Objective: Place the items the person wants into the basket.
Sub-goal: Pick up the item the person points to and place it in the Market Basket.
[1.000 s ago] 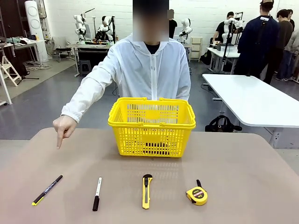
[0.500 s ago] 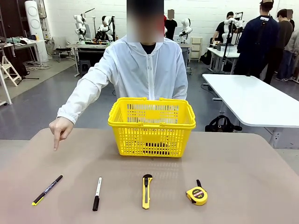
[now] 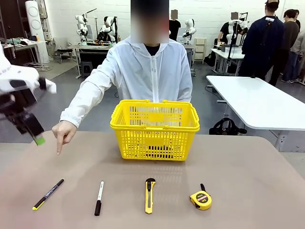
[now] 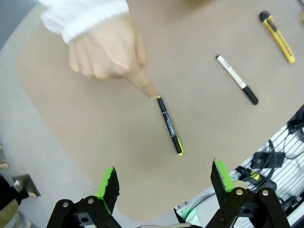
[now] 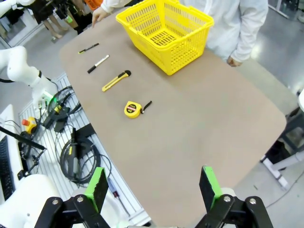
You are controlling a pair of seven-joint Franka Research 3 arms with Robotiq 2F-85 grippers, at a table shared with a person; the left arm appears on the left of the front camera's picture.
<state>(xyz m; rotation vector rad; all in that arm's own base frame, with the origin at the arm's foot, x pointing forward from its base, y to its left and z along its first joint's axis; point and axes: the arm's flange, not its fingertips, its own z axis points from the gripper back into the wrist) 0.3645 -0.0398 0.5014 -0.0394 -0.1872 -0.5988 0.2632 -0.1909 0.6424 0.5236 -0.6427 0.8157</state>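
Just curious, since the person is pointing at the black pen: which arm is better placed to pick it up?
Left. The left gripper hovers open right above the black pen; the right gripper hangs high, far from it.

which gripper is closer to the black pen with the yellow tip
Left. The left gripper hovers open above the black pen, by the person's pointing hand; the right gripper is high up at the table's opposite end.
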